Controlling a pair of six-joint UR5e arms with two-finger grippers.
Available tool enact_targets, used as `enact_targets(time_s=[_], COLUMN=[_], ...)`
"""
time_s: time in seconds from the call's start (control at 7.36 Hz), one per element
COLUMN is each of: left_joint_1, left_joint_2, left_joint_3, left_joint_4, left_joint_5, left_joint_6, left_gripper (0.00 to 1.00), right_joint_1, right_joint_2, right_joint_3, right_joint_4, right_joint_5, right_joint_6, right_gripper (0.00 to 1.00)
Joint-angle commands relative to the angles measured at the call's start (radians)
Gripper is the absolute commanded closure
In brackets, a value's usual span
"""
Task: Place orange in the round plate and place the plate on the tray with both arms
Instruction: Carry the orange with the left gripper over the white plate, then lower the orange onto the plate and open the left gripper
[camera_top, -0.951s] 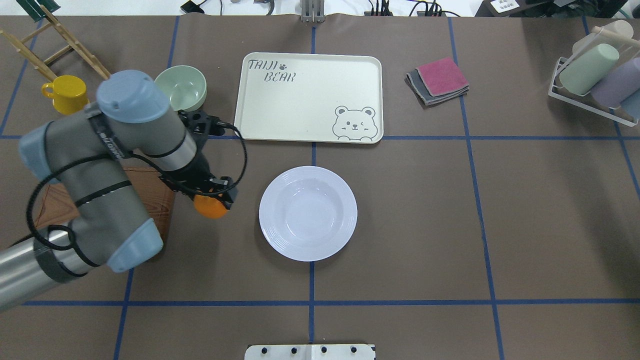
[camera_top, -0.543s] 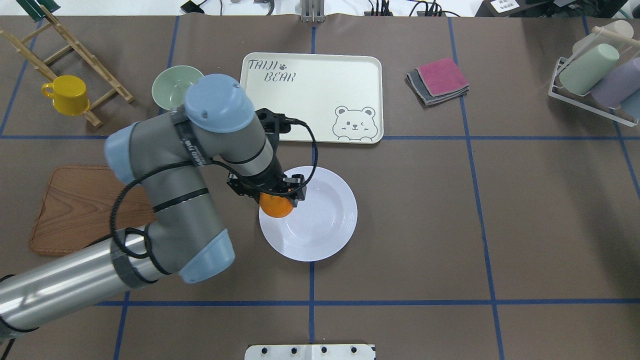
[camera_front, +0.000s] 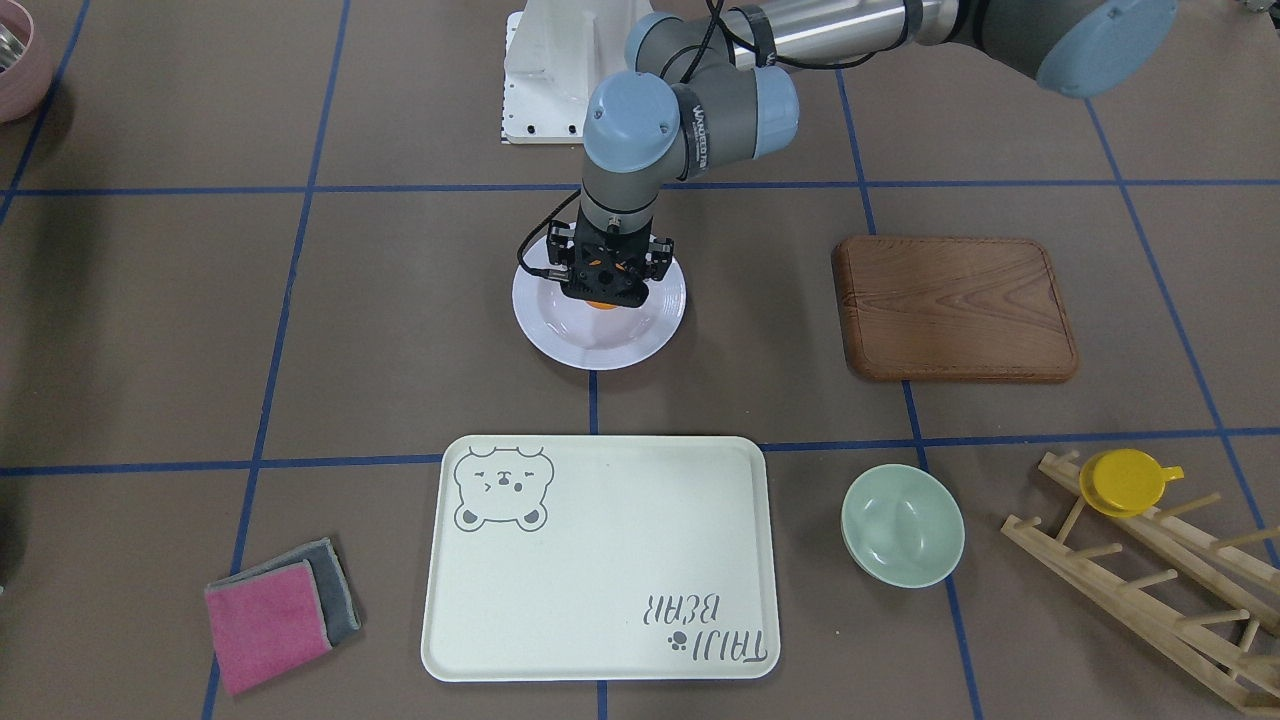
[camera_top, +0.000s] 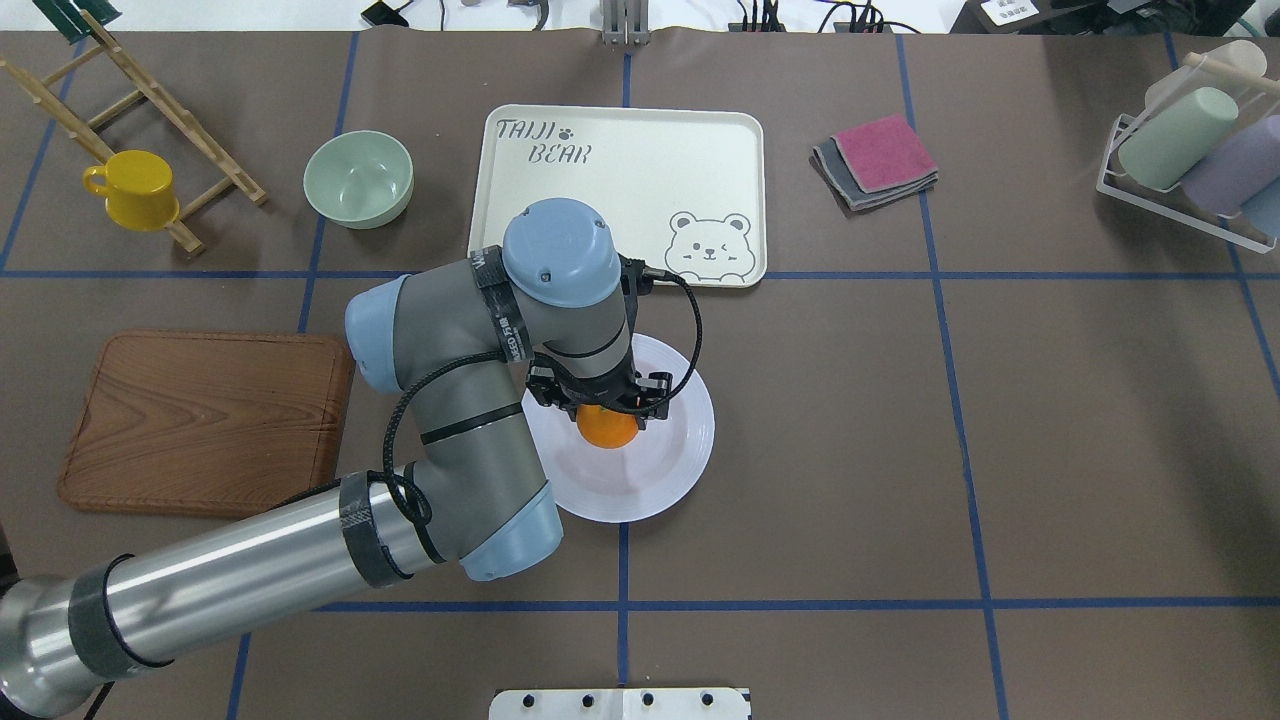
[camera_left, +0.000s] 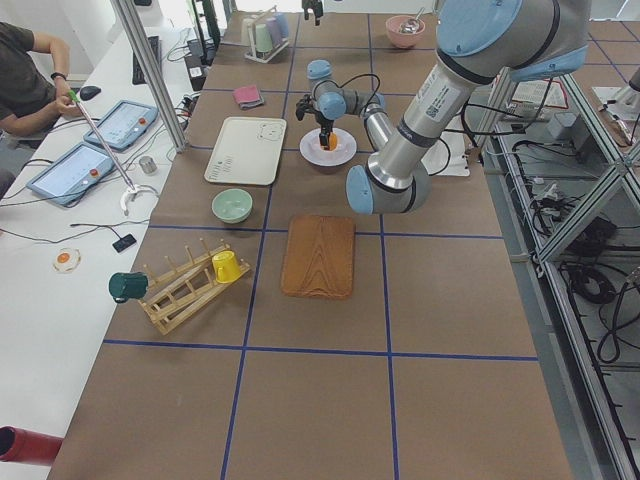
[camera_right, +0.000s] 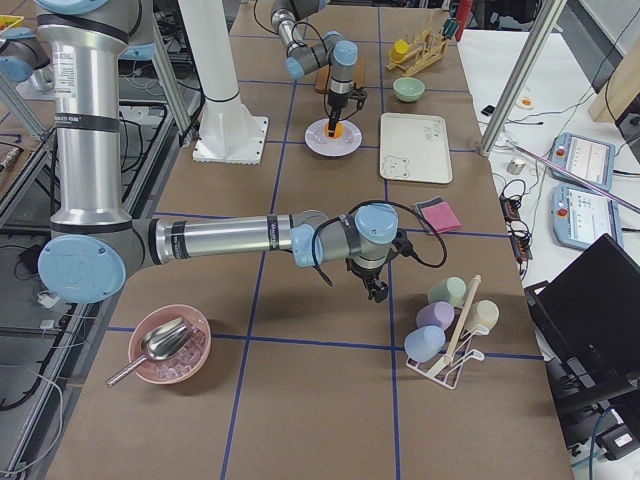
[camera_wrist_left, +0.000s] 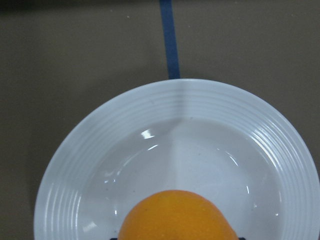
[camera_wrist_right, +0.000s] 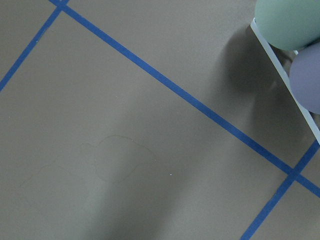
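Observation:
My left gripper is shut on the orange and holds it over the well of the white round plate. In the left wrist view the orange fills the lower edge with the plate beneath it. From the front, the gripper hides most of the orange, just above the plate. Beyond the plate lies the cream bear tray, with nothing on it. My right gripper shows in the right side view, near the cup rack; I cannot tell whether it is open or shut.
A brown wooden board lies left of the plate. A pale green bowl and a yellow cup on a wooden rack sit at the back left. Folded cloths and a rack of cups are at the right.
My left arm has carried the orange rightward from beside the wooden board, past the plate's left rim, to over the plate's middle. The plate and tray have not moved.

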Motion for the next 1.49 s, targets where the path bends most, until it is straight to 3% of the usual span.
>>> enact_targets(time_s=[0.0, 0.14, 0.27, 0.54, 0.68, 0.82, 1.09, 1.22, 1.36], left_joint_1=[0.023, 0.023, 0.023, 0.017, -0.021, -0.053, -0.14, -0.198, -0.258], left_joint_2=[-0.007, -0.007, -0.005, 0.003, 0.016, 0.121, 0.327, 0.379, 0.454], left_joint_3=[0.041, 0.041, 0.038, 0.02, -0.026, -0.153, -0.38, -0.405, -0.422], left_joint_4=[-0.041, -0.041, -0.04, -0.035, -0.031, -0.031, -0.029, -0.031, -0.04], left_joint_5=[0.046, 0.048, 0.056, 0.103, 0.096, 0.074, 0.037, -0.03, -0.061], left_joint_6=[0.0, 0.002, 0.003, 0.008, 0.009, 0.031, 0.113, 0.206, 0.289], left_gripper=[1.0, 0.64, 0.02, 0.0, 0.0, 0.0, 0.0, 0.0, 0.0], right_joint_1=[-0.021, -0.019, -0.021, -0.062, -0.088, -0.14, -0.278, -0.356, -0.451], right_joint_2=[0.002, 0.002, 0.002, 0.002, 0.0, -0.001, 0.002, 0.008, 0.022], right_joint_3=[-0.001, 0.0, 0.002, 0.006, 0.0, 0.006, 0.0, 0.0, 0.0], right_joint_4=[0.0, 0.0, -0.002, 0.011, 0.091, 0.177, 0.504, 0.667, 0.825], right_joint_5=[0.001, -0.001, 0.001, 0.007, 0.008, 0.008, -0.001, -0.027, -0.118], right_joint_6=[0.0, 0.0, 0.002, 0.11, 0.186, 0.356, 0.846, 1.123, 1.408], right_gripper=[0.0, 0.0, 0.0, 0.0, 0.0, 0.0, 0.0, 0.0, 0.0])
